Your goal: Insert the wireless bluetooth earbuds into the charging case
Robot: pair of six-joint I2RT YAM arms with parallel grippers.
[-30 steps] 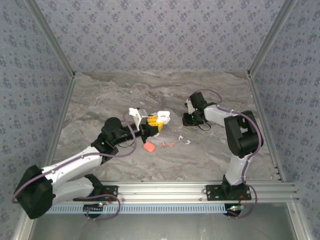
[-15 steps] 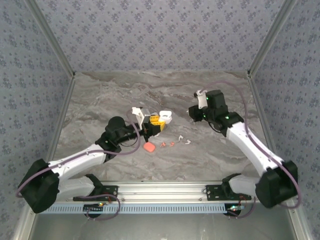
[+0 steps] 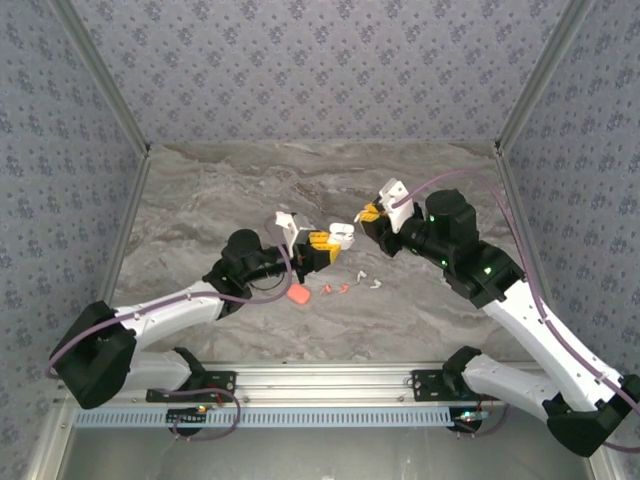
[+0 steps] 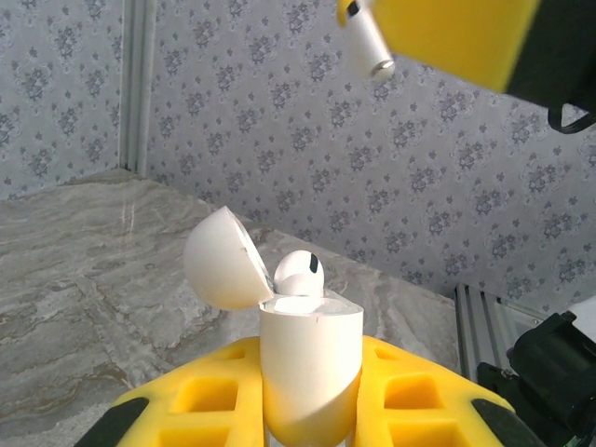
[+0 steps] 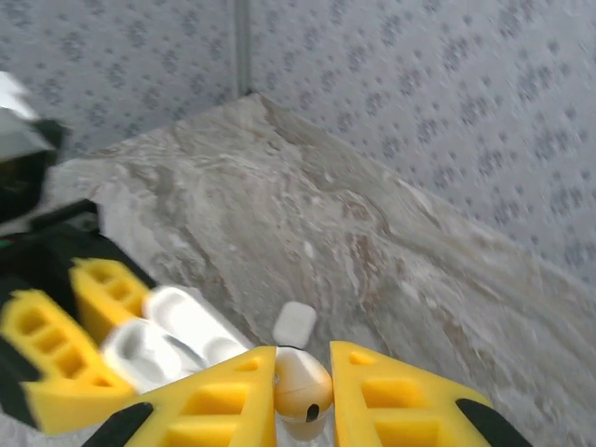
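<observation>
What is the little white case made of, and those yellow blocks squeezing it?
The small white rounded charging case looks like smooth, hard plastic, with a soft even shine. The blocky yellow pads of the left claw look matte, maybe printed plastic or firm rubber: dull surface, square pockets.

Left gripper (image 3: 319, 243) and right gripper (image 3: 370, 213) clamped (seemingly almost touching).

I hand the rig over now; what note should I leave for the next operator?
Left end effector: shut on the open white case, one earbud seated inside.
Right end effector: shut on a white earbud, raised near the case, not yet inserted.
On the table: two white earbuds, two salmon-red earbuds, a salmon-red case.
To do: insert the held earbud.
</observation>
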